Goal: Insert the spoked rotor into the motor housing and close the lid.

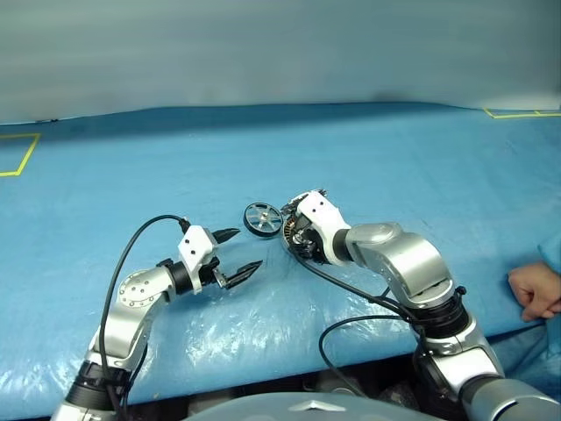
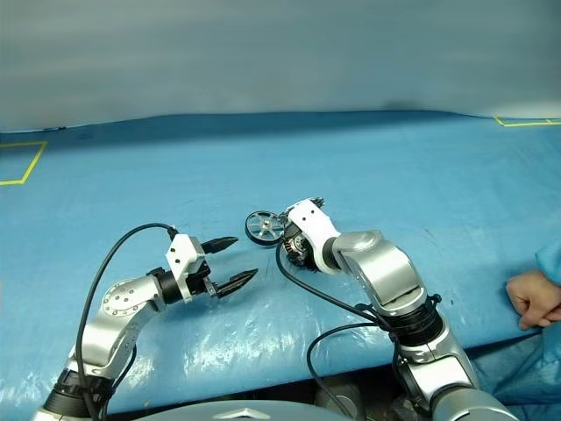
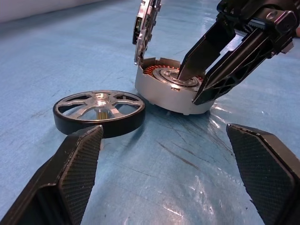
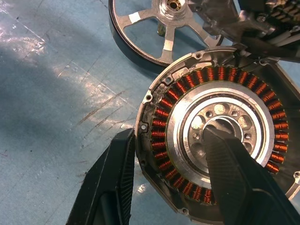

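Right wrist view shows the right gripper (image 4: 171,154) clamped on the motor housing's (image 4: 159,101) wall, one finger inside, one outside. Just left, the spoked rotor (image 3: 99,112) lies flat. The lid (image 3: 143,28) stands upright at the housing's rim. The left gripper (image 1: 238,254) hangs spread wide, empty.

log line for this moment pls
right gripper: straddling motor housing wall, one finger inside | lid: hinged up | spoked rotor: on table beside housing, not inserted | left gripper: open, empty

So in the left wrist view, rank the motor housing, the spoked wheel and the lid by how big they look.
1. Motor housing and spoked wheel: look alike, and the wheel sits nearer, so no ranking.
2. Lid: smallest, standing edge-on behind the housing and cut off by the frame.
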Motion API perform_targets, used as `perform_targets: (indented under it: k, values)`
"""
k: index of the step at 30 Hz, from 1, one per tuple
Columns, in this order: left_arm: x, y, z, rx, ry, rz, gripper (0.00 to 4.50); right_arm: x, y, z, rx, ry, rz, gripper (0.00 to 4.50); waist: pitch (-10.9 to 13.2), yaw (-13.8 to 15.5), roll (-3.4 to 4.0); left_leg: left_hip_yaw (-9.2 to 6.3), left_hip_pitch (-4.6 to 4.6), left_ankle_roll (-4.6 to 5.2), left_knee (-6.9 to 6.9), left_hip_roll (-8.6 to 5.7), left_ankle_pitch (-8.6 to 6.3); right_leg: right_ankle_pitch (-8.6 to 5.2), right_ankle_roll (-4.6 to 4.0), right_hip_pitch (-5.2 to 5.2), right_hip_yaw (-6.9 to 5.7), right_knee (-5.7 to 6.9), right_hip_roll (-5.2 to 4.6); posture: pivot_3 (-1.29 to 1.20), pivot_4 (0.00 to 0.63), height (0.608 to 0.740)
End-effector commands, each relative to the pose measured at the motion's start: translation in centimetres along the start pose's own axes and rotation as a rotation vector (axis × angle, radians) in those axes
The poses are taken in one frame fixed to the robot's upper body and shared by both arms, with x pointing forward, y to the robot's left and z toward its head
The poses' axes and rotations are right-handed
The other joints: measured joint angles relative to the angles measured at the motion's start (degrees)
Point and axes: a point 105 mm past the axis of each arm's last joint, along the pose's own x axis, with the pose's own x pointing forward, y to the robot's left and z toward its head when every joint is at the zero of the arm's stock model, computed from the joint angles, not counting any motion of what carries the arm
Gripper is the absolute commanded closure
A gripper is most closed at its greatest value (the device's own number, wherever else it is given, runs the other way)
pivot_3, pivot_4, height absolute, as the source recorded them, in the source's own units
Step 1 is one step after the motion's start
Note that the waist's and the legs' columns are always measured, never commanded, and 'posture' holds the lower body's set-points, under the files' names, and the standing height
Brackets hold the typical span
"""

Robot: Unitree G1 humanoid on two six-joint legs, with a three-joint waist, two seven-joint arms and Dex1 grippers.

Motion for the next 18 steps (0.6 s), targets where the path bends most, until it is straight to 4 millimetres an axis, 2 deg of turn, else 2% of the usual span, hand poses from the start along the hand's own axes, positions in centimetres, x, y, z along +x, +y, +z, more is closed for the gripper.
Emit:
perform_targets:
  k: [1, 9, 15, 18]
  values:
    - [0.1, -0.4, 1.2, 0.03, -0.039, -0.007, 0.0, -0.2, -0.4, -2.5, 0.079, 0.111, -0.02, 2.57, 0.0, 0.15, 0.0, 0.0, 0.0, 0.0, 0.0, -0.01, 0.0, 0.0, 0.0, 0.0, 0.0, -0.01, -0.01, 0.0, 0.15, 0.74]
    - [0.2, -0.6, 1.0, 0.023, -0.035, -0.016, 0.0, -1.5, -2.5, -2.1, 0.11, 0.109, -0.129, 2.57, 0.0, 0.46, 0.0, -0.02, -0.01, 0.02, 0.0, -0.04, -0.01, -0.02, -0.03, 0.02, -0.02, -0.03, -0.03, 0.0, 0.15, 0.74]
    - [0.6, -0.8, 1.0, 0.025, -0.036, -0.029, 0.0, -1.4, -3.7, -3.0, 0.154, 0.139, -0.2, 2.57, -0.01, 0.55, -0.01, -0.03, -0.01, 0.04, 0.01, -0.1, -0.02, -0.06, -0.1, 0.04, 0.0, -0.04, -0.08, 0.0, 0.15, 0.74]
    - [0.7, -1.0, 0.9, 0.025, -0.037, -0.034, 0.0, -1.0, -3.6, -3.1, 0.173, 0.143, -0.203, 2.57, -0.02, 0.54, -0.03, -0.03, 0.0, 0.06, 0.02, -0.11, -0.01, -0.06, -0.1, 0.05, 0.01, -0.04, -0.09, 0.0, 0.15, 0.74]
